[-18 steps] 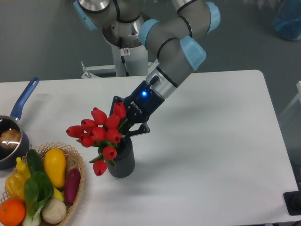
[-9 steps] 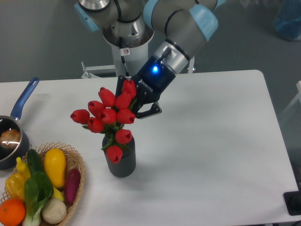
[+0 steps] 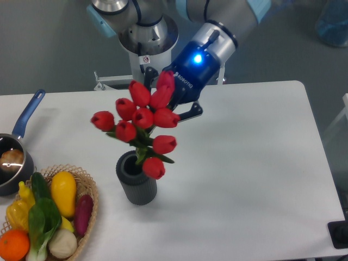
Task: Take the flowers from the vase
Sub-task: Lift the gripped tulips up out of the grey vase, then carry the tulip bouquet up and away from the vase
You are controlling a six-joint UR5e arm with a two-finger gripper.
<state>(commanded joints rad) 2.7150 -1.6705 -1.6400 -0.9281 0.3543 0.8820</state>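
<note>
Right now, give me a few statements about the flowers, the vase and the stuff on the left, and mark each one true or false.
1. The pincer holds the flowers raised, with the vase's mouth showing open beside the lowest bud. True.
2. The vase lies tipped over on the table. False: it stands upright.
3. The tulip buds are yellow. False: they are red, on green stems.
4. A wicker basket of vegetables sits at the left front, apart from the vase. True.
5. The blue-handled pot stands to the right of the vase. False: it is at the left table edge.
</note>
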